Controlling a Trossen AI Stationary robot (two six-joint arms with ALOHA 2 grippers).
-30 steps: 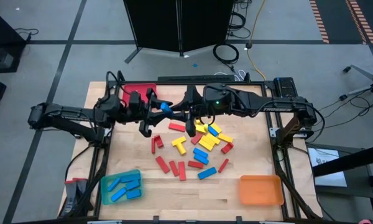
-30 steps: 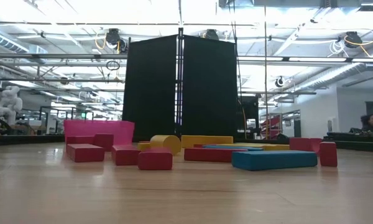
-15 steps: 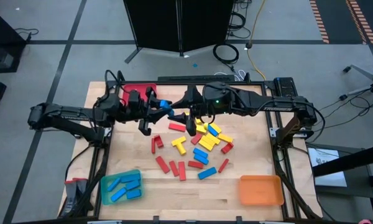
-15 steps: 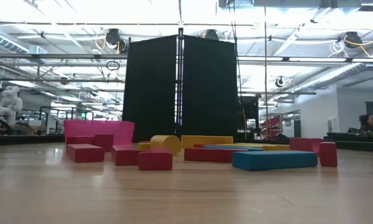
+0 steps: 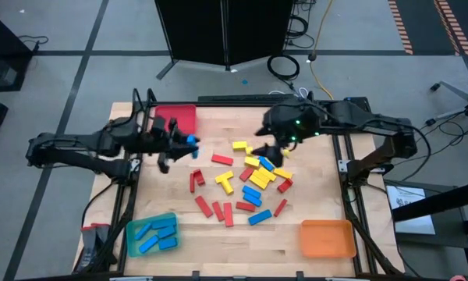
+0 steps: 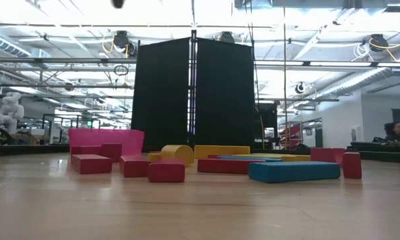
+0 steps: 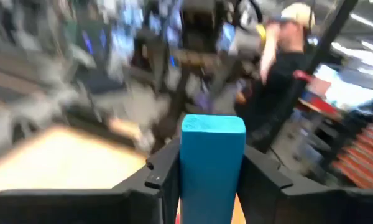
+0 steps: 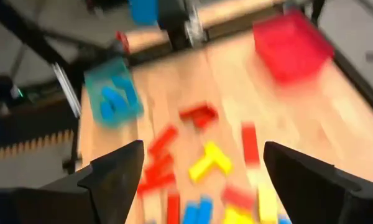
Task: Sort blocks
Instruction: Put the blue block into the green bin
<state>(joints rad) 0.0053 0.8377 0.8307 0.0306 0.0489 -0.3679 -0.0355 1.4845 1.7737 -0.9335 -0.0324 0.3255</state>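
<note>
Red, yellow and blue blocks point(image 5: 249, 183) lie scattered flat on the middle of the wooden table; the low view shows them as a row point(image 6: 207, 163). My left gripper point(image 5: 181, 144) hovers at the far left, near the red tray point(image 5: 176, 117), shut on a blue block point(image 5: 191, 140) that also shows in its wrist view point(image 7: 212, 149). My right gripper point(image 5: 263, 148) hangs open above the far edge of the pile, nothing between its fingers point(image 8: 115, 174). My left gripper pinches the blue block between its two fingers, one on each long side point(image 7: 189, 180). The fingers come roughly level from the table's left and lie across the block. Its ends stick out to the sides of the fingers, and the block is lifted clear of the table.
A green tray point(image 5: 150, 234) holding several blue blocks sits at the near left corner, and an orange tray point(image 5: 326, 238) at the near right. A lone yellow block point(image 5: 239, 145) lies between the two grippers. A person point(image 7: 286, 68) stands in the room beyond the table.
The two grippers were close together over the far middle of the table and have drawn apart. My left gripper has gone toward the left edge, carrying the blue block clear of the table. My right gripper has gone toward the right edge.
</note>
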